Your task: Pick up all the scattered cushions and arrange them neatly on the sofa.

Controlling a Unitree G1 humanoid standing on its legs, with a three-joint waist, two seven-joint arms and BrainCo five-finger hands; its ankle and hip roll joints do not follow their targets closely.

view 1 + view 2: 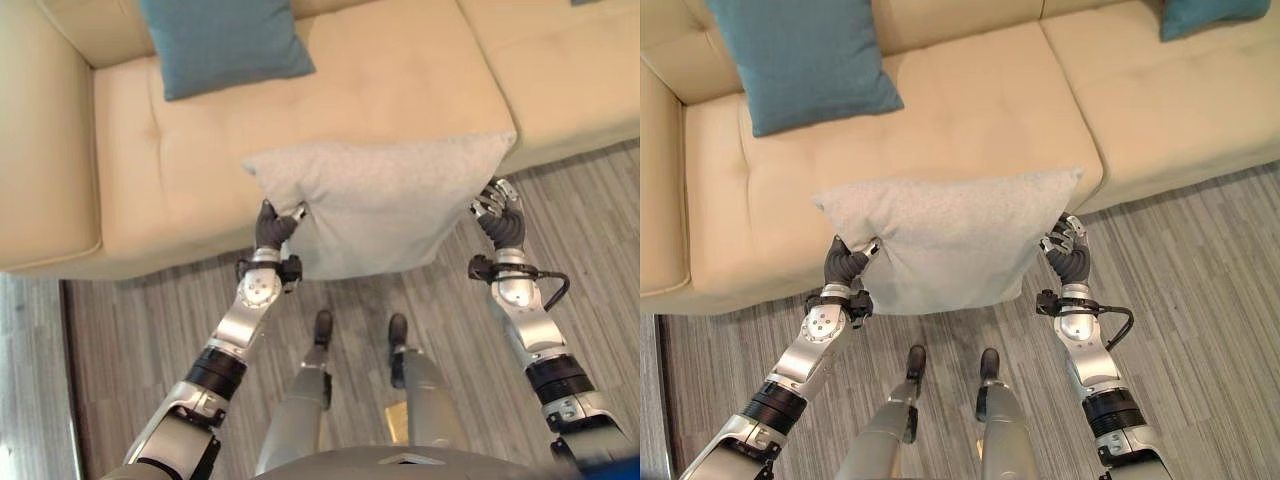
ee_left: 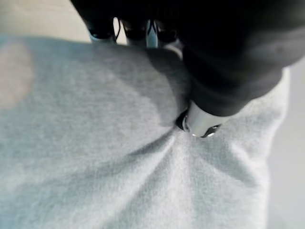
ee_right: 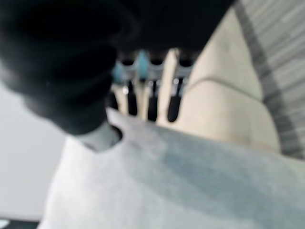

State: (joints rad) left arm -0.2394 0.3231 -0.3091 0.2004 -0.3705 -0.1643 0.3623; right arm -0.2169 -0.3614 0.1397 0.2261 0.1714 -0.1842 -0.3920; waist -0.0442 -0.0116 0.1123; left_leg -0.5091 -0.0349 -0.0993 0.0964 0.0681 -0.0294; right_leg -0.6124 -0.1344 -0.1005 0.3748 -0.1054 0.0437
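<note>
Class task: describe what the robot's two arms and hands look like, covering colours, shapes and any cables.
Both arms are silver-grey, jointed tubes with black bands near the elbows. Each wrist and hand back wears a dark ribbed cover. The left hand and right hand have silver fingers with dark tips. A black cable loops beside the right wrist.

Matt grey cloth cushion [image 1: 945, 240], smooth cream sofa [image 1: 970, 110], striped wood-look floor [image 1: 1200, 290]

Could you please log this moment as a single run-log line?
left robot hand: pinching grey cushion | right robot hand: open at its other edge | cushion: held over beige sofa front edge | teal cushion: on seat
</note>
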